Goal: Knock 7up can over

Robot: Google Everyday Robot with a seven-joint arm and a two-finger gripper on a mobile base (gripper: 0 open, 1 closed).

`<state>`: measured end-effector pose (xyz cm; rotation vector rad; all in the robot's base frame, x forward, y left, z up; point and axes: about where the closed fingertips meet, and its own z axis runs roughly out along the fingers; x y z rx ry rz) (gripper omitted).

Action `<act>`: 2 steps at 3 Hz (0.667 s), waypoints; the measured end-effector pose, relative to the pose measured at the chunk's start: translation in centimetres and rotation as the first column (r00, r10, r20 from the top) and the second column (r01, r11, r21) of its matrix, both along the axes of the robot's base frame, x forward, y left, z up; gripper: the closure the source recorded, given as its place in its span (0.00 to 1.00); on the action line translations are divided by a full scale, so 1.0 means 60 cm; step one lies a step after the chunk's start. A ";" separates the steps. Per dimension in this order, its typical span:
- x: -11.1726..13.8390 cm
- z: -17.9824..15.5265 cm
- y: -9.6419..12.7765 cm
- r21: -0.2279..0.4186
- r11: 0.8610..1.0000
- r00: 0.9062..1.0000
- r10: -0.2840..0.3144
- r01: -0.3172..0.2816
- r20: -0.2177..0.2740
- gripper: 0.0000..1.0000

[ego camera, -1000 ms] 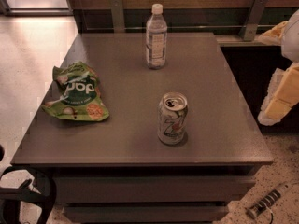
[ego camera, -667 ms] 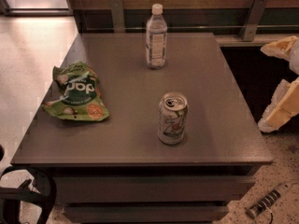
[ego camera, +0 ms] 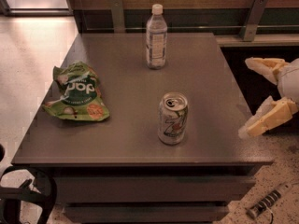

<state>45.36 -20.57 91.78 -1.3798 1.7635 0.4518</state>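
Dim, warm light overall. Brightest patch is the floor at upper left; weak sheen across the far tabletop. Deep shadow below its front edge. My end effector, right edge, fingers spread, lit pale against dark background.

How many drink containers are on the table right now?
2. The 7up can stands upright near the front centre; the clear bottle stands at the back edge. None looks hidden. The gripper, open, hangs off the table's right side.
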 end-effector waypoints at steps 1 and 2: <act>-0.002 0.013 0.045 0.202 0.978 0.997 0.051 -0.060 0.051 0.00; -0.009 0.023 0.088 0.338 0.934 0.992 0.099 -0.118 0.074 0.00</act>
